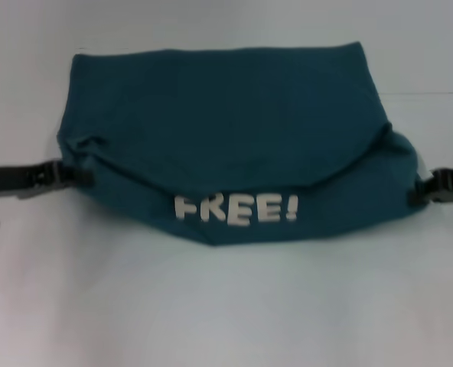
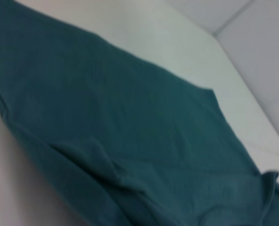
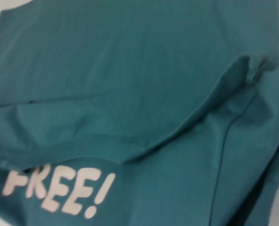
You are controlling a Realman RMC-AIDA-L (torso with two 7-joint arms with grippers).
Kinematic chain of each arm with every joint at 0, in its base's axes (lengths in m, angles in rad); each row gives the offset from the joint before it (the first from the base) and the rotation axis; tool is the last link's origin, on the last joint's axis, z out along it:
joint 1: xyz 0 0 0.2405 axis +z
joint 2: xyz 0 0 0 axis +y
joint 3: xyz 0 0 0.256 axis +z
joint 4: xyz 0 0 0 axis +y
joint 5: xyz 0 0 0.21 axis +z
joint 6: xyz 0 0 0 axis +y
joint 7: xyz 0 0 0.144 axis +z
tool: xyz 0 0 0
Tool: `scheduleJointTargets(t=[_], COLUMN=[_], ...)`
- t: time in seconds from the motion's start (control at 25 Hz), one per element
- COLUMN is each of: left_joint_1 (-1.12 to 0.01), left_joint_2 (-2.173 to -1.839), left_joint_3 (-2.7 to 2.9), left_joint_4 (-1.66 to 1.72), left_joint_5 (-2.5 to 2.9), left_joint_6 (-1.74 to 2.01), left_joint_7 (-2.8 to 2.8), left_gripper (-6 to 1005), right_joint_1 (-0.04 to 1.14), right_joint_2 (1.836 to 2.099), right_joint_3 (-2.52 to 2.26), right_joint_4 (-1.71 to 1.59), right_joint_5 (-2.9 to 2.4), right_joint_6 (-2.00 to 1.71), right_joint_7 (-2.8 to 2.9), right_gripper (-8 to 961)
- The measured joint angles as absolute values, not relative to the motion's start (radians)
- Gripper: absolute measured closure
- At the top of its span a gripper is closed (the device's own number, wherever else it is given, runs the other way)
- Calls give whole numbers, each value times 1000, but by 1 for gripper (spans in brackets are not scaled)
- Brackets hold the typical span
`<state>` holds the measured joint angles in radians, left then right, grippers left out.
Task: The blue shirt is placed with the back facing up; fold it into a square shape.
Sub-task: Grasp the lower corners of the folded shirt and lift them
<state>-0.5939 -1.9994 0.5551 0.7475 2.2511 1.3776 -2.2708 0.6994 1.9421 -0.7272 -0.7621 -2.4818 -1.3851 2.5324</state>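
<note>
Two grippers, left (image 1: 73, 175) and right (image 1: 422, 189), flank the blue shirt (image 1: 226, 122).

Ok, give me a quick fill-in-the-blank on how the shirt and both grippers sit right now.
1. The white lettering on the blue shirt reads ____.
2. The left gripper sits at the shirt's ____ edge.
3. The right gripper sits at the shirt's ____ edge.
4. The lettering lies on the side of the shirt ____ the robot.

Missing words: FREE!; left; right; nearest
</note>
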Motion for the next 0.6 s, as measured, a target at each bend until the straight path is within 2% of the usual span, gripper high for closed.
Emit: scheduleJointTargets(t=[0.32,0.44,0.6], left_joint_1=[-521,-499,-475], left_joint_2=[-1997,-1999,-2006], left_joint_3=[552,549,545], left_joint_4=[876,907,937], left_joint_5=[2376,2419,2469], left_joint_6=[1688,1787,1901], left_joint_7=[-2314,-2311,-2293], left_gripper=[998,998,998], right_joint_1=[630,610,593], right_joint_2=[1900,1900,1917], right_joint_3=[-690,-696,-690], right_joint_4=[-770,-768,-768], right_joint_5=[-2483,-2488,-2488], right_joint_6=[-1661,-1746,-1852], right_joint_7=[2495,2466,2411], right_gripper=[911,911,911])
